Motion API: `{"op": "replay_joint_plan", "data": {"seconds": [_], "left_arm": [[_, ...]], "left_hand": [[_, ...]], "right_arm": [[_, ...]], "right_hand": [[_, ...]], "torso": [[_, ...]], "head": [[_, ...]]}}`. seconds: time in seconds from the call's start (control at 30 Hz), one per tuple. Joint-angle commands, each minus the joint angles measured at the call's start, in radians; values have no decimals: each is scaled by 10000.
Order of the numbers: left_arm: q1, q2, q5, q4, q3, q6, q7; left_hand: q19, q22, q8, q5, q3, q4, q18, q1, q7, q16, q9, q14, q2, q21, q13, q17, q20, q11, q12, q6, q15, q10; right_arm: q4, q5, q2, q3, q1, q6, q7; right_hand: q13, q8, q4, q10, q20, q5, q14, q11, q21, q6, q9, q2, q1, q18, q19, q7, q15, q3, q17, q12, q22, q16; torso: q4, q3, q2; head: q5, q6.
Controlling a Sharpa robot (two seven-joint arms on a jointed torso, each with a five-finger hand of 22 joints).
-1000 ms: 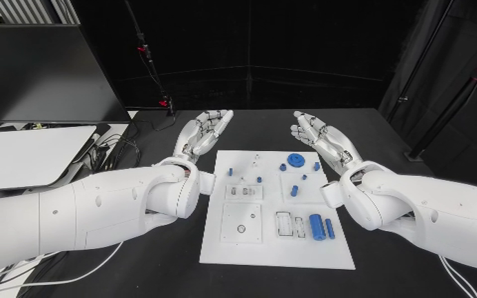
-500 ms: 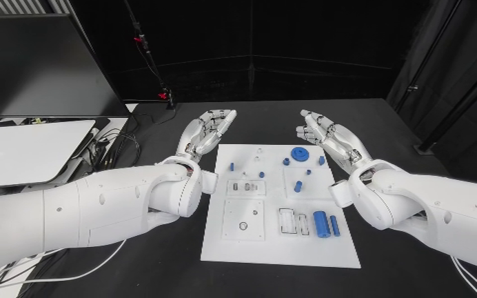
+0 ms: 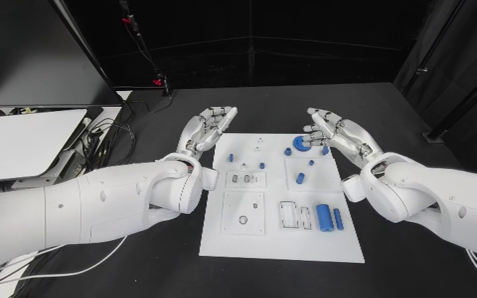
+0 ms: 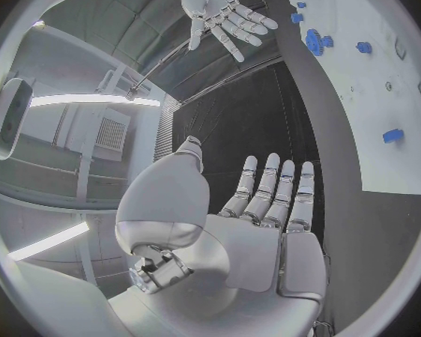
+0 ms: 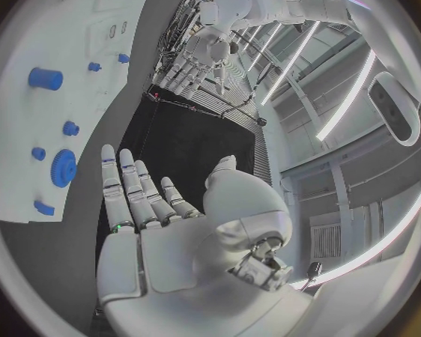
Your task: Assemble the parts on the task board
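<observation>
The white task board (image 3: 278, 243) lies in the middle of the black table. On it are a round blue gear-like part (image 3: 301, 141) at the far right, a blue cylinder (image 3: 322, 215) and a thin blue piece (image 3: 338, 219) at the near right, and several small blue pegs (image 3: 231, 156). My left hand (image 3: 209, 127) is open, palm facing inward, at the board's far left corner, holding nothing. My right hand (image 3: 333, 132) is open beside the gear, also holding nothing. The left wrist view shows the left hand (image 4: 267, 202) flat with its fingers straight. The right hand (image 5: 140, 202) shows the same in its wrist view.
A dark monitor (image 3: 40, 43) and a white desk surface (image 3: 35, 146) stand to the left, with cables (image 3: 109, 132) beside them. A thin stand (image 3: 139, 36) rises behind the table. Bare black table surrounds the board.
The whole head view has shifted. Both hands stay open and now lie a little closer to the board's far edge, the right one next to the gear.
</observation>
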State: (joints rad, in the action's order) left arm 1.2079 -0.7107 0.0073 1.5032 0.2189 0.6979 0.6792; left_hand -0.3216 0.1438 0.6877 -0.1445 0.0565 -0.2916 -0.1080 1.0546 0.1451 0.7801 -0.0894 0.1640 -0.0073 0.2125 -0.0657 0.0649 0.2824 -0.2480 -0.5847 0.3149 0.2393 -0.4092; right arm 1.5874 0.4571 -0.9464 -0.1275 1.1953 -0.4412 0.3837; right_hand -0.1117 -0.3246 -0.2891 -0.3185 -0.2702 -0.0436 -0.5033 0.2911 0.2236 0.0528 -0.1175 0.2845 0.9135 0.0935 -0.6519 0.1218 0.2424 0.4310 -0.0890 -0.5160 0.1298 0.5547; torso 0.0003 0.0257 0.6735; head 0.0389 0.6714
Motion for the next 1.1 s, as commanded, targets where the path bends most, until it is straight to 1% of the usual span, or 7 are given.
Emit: {"op": "replay_joint_plan", "data": {"seconds": [0.03, 0.67, 0.77, 0.9, 1.0, 1.03, 1.1], "left_arm": [[27, 12, -65, 48, -12, -155, 3439], [43, -36, -65, 175, -13, -185, 3408], [44, -39, -66, 189, -12, -160, 3427], [49, -22, -66, 194, -12, -153, 3435], [55, -28, -67, 207, -13, -151, 3431], [56, -30, -67, 209, -13, -151, 3429], [59, -25, -67, 205, -13, -153, 3431]], "left_hand": [[-50, 14, 62, -40, 10, -19, -43, 26, 1481, 56, 15, 40, 92, 39, -9, 12, 10, -74, -72, 55, 27, -25], [-85, 31, 79, -66, 11, -15, -47, 59, 1485, 71, 32, 71, 149, 78, -7, 10, 23, -76, -96, 80, 36, -45], [-151, 60, 92, -71, 20, -14, -50, 79, 1485, 82, 40, 97, 166, 130, -7, 10, 35, -77, -112, 101, 43, -61], [-171, 68, 102, -74, 29, -12, -53, 98, 1484, 91, 47, 119, 179, 150, -8, 10, 41, -77, -126, 119, 46, -77], [-181, 72, 106, -79, 32, -12, -55, 108, 1484, 96, 52, 131, 189, 161, -7, 10, 42, -76, -132, 127, 47, -84], [-184, 74, 106, -79, 32, -12, -55, 109, 1484, 96, 53, 132, 190, 164, -7, 9, 43, -76, -133, 128, 47, -84], [-200, 81, 108, -83, 34, -11, -56, 115, 1484, 98, 55, 137, 196, 176, -7, 9, 43, -76, -136, 131, 47, -87]], "right_arm": [[15, 389, -19, 17, 201, 411, -308], [-13, 881, -133, 17, 676, 610, -654], [-86, 1063, -114, 18, 790, 691, -698], [-254, 1354, -46, 18, 954, 899, -805], [-401, 1622, 41, 18, 1108, 1068, -860], [-438, 1748, 62, 18, 1144, 1111, -890], [-529, 2254, 115, 18, 1226, 1090, -1045]], "right_hand": [[24, -41, -14, -79, 20, -31, -189, 19, 45, 52, 17, 0, 73, 124, -133, 1664, -22, 201, 62, -44, -2, -33], [189, -262, -10, -311, 193, -33, -1403, -70, 183, 60, 74, -22, 232, 146, -922, 1612, -183, 225, 221, -170, -42, -196], [184, -521, 8, -681, 285, -42, -2377, -222, 491, 204, 27, -16, 354, 278, -1579, 1571, -418, 192, 97, -343, 73, 143], [273, -1006, 69, -1571, 601, -76, -5699, -880, 1925, 561, -13, -14, 915, 820, -3935, 1138, -1274, -22, -569, -553, 712, 1625], [456, -1146, 139, -1904, 969, -527, -7901, -1229, 3767, 698, 108, -33, 1817, 856, -5595, 685, -1664, -469, -2014, -504, 1732, 4023], [466, -1224, 118, -2016, 1055, -605, -8487, -1234, 4249, 764, 124, -57, 1982, 863, -5859, 584, -1732, -530, -3581, -527, 2026, 5214], [525, -1511, -59, -2366, 1156, -896, -9413, -1329, 7747, 1122, 242, -102, 2746, 396, -6731, 538, -1828, -788, -8032, -512, 5680, 8078]], "torso": [[29, 53, 246], [202, 141, 569], [230, 145, 590], [267, 128, 590], [234, 124, 567], [234, 124, 569], [222, 121, 531]], "head": [[36, 27], [-74, 1], [-94, 40], [-131, 52], [-75, 105], [-69, 108], [-31, 165]]}}
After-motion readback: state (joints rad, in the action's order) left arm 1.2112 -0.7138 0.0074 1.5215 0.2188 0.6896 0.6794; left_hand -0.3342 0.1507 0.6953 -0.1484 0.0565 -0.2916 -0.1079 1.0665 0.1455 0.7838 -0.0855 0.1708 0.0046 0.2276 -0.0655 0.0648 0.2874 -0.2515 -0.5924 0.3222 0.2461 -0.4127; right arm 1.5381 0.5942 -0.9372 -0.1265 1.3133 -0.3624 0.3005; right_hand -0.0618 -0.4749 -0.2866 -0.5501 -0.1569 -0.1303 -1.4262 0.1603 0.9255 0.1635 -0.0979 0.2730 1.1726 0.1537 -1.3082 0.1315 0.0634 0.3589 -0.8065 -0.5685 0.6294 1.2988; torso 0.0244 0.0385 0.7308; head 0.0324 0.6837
